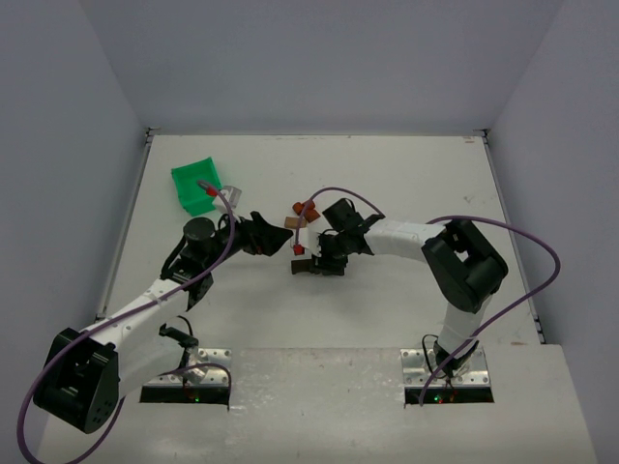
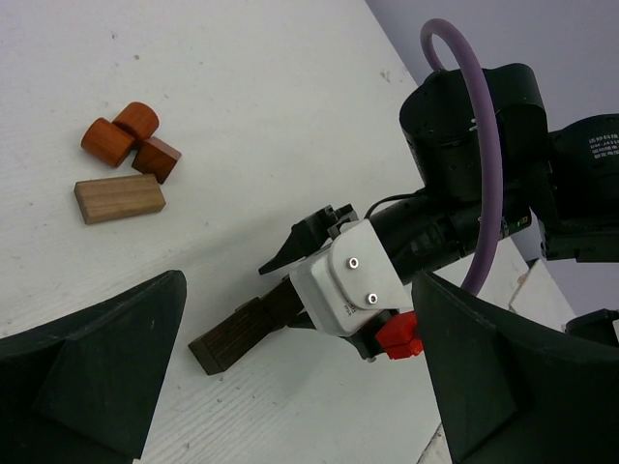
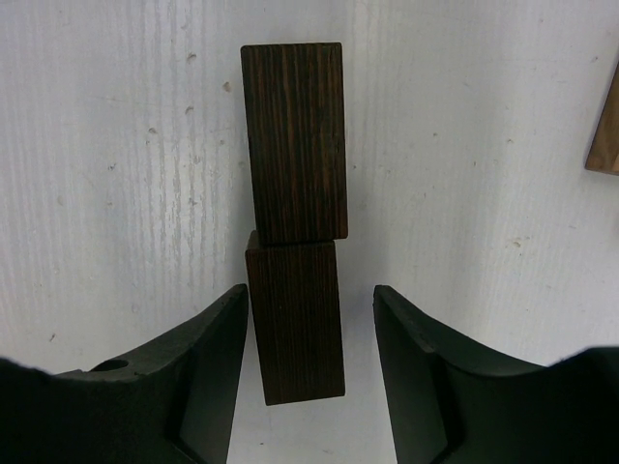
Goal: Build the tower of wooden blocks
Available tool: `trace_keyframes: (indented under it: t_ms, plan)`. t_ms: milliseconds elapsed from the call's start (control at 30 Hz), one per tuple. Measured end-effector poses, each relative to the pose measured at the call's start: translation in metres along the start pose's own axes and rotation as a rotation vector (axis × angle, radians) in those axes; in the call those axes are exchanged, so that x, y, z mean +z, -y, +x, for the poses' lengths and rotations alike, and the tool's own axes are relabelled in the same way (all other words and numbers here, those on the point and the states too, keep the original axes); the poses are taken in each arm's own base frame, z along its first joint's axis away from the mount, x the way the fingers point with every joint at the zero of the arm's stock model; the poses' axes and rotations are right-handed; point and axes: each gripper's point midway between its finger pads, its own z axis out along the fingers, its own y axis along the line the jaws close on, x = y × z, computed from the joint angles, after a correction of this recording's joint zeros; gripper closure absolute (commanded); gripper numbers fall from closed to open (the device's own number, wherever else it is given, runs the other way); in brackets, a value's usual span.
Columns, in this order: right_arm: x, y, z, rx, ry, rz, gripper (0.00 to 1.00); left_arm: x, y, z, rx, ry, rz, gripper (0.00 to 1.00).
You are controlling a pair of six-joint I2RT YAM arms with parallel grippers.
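Right wrist view shows you the right gripper (image 3: 309, 309) with jaws apart around the nearer of two dark brown blocks (image 3: 295, 145), lying in line near the tabletop's middle, nothing held; the left gripper (image 1: 279, 237) gapes empty beside them. No tower stands: the reddish-orange pieces (image 2: 131, 140) and a tan block (image 2: 119, 198) sit loose toward the far edge. Whether the dark blocks overlap or merely butt together, you cannot tell.

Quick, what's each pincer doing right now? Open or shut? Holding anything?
Left pincer: wide open, holding nothing.
Right pincer: open, fingers either side of a dark block, with a gap showing, so not gripping it.
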Motion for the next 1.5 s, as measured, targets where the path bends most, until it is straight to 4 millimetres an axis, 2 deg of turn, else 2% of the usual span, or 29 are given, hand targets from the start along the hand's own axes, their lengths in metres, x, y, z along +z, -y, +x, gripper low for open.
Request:
trace_keyframes:
  t_ms: [1100,1500]
  plan:
    - [0.002,0.01,-0.011,-0.008,0.025,0.047,0.43,-0.001,0.003,0.003,0.0,-0.011,0.019,0.0]
    - [0.003,-0.001,-0.014,-0.009,0.04,-0.005,0.45,-0.001,0.004,0.002,0.003,-0.008,0.026,0.0]
